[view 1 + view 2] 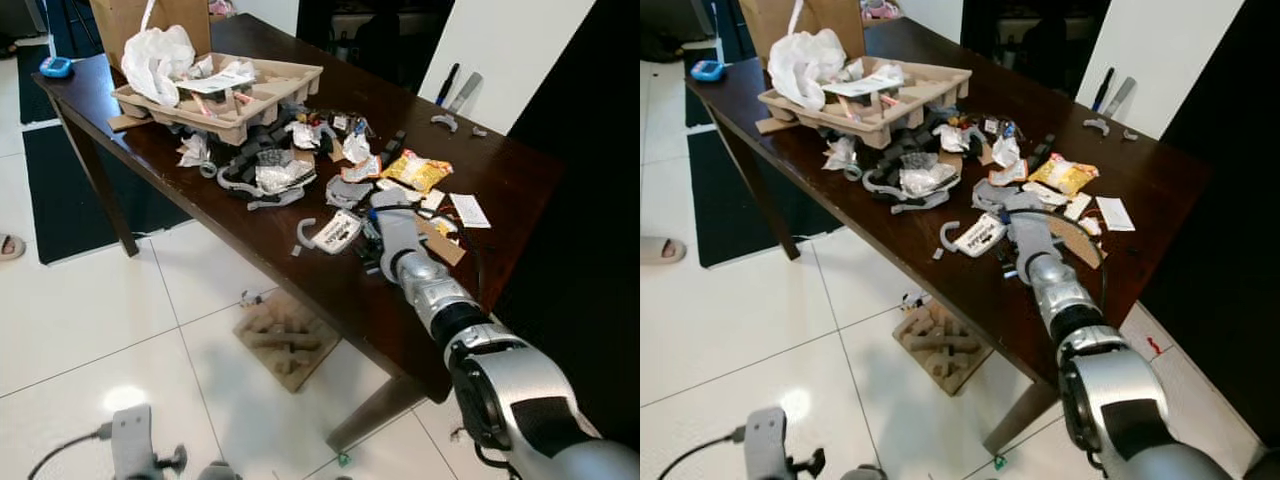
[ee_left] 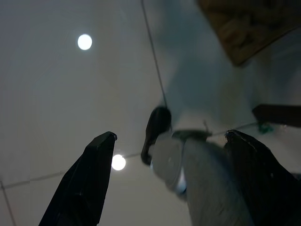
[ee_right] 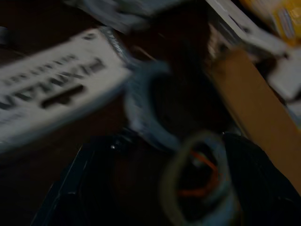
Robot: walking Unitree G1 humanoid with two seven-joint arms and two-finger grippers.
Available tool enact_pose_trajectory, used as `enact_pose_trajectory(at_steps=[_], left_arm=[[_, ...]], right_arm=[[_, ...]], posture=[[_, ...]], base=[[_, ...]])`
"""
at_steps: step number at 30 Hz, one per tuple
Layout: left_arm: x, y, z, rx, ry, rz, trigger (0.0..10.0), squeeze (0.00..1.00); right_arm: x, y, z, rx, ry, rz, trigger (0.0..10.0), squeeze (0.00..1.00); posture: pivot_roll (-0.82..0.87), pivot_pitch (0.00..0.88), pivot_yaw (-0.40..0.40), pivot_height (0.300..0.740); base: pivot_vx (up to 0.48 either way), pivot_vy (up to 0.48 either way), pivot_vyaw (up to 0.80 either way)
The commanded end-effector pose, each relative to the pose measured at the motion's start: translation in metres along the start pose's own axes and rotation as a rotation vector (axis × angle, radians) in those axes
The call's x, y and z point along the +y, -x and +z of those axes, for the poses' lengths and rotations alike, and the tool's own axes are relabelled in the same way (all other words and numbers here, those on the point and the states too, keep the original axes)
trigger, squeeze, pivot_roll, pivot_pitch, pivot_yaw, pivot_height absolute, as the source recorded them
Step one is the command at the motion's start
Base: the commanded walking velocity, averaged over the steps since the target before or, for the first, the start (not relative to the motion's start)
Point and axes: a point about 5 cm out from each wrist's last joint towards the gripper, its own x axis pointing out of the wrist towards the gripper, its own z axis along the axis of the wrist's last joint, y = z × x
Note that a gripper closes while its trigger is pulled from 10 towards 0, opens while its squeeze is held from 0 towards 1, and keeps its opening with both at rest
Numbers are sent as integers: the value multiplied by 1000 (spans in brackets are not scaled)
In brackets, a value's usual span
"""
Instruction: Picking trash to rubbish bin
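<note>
Dark table (image 1: pixel 330 290): wide right claw (image 3: pixel 162 188) over litter (image 3: pixel 197 183) beside white packet (image 1: pixel 337 231).

Silver right arm (image 1: pixel 440 300) with ribbed metal forearm, black joint bands, rounded grey-and-black elbow shell, left gripper (image 2: pixel 164 179) with two long black tapered fingers (image 2: pixel 89 183)

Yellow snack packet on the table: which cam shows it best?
Left eye view: the yellow snack packet lies whole and sharp on the dark wooden table, beyond the right gripper. Right eye view shows it much the same. Right wrist view catches a blurred yellow corner. Left wrist view looks at floor tiles.
</note>
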Motion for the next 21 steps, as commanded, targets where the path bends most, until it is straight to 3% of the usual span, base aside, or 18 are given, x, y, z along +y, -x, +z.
enact_pose_trajectory(at_steps=[1, 6, 12, 14, 15, 18, 19, 21], left_arm=[[2, 3, -7, 15, -7, 1, 10000, 0], [2, 3, -2, -22, -28, -7, 10000, 0], [1, 0, 22, -152, -115, -40, 10000, 0], [-2, 1, 51, -318, -205, -54, 10000, 0], [-2, 1, 51, -318, -205, -54, 10000, 0], [-21, 24, 116, -668, -282, -152, 10000, 0], [-27, 32, 129, -726, -317, -187, 10000, 0], [-31, 36, 135, -753, -341, -206, 10000, 0]], right_arm=[[-10, 2, -15, 70, -65, -19, 10000, 0], [-25, 4, -11, 54, -168, -26, 10000, 0], [-34, 6, -9, 48, -242, 19, 10000, 0], [-35, 7, -8, 40, -283, 72, 10000, 0], [-35, 7, -8, 40, -283, 72, 10000, 0], [-35, 9, -9, 43, -317, 129, 10000, 0], [-34, 9, -10, 46, -317, 135, 10000, 0], [-34, 9, -10, 48, -316, 137, 10000, 0]], posture=[[238, 150, -123, 740], [238, 160, -123, 740], [235, 165, -121, 740], [232, 173, -121, 740], [232, 173, -121, 740], [232, 173, -121, 740], [232, 173, -121, 740], [232, 173, -121, 740]], base=[[0, 0, 0], [0, 0, 0], [0, 0, 0], [0, 0, 0], [0, 0, 0], [0, 0, 0], [0, 0, 0], [0, 0, 0]])
